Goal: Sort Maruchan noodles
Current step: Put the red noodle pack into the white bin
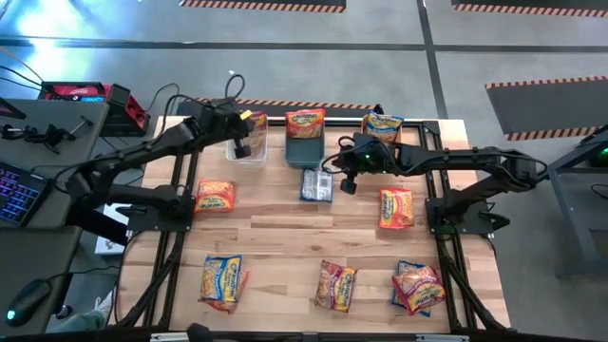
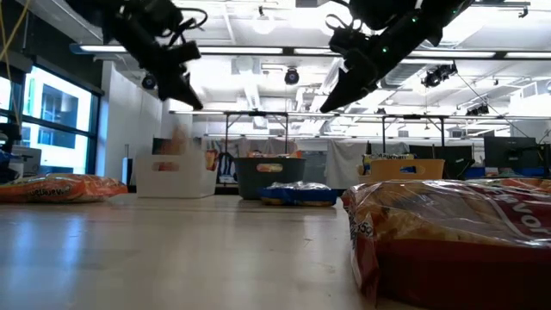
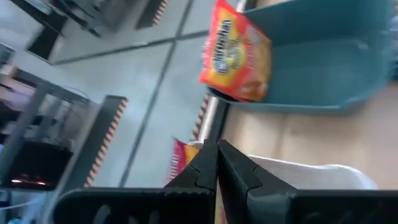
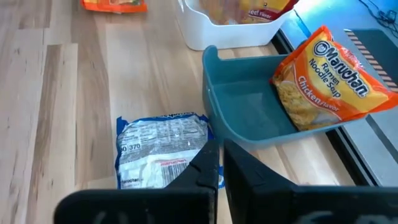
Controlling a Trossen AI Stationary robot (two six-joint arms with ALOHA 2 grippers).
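Both hands are clenched and empty: left hand (image 1: pixel 243 149) above white bin (image 1: pixel 234 150), right hand (image 1: pixel 348 182) must release to grasp blue packet (image 1: pixel 316 184).

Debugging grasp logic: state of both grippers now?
Left gripper: shut, empty, above the white bin.
Right gripper: shut, empty, above the face-down packet.

A light wooden tabletop (image 1: pixel 285 237) stands on a grey concrete floor (image 1: pixel 494 47) marked with orange-and-black hazard tape (image 1: pixel 541 84). Along the tabletop's far edge sit a white bin (image 1: pixel 249 152), a teal bin (image 1: pixel 306 149) and an orange bin (image 2: pixel 407 169). To the left, a keyboard (image 1: pixel 17 195) and mouse (image 1: pixel 27 299) rest on a desk.
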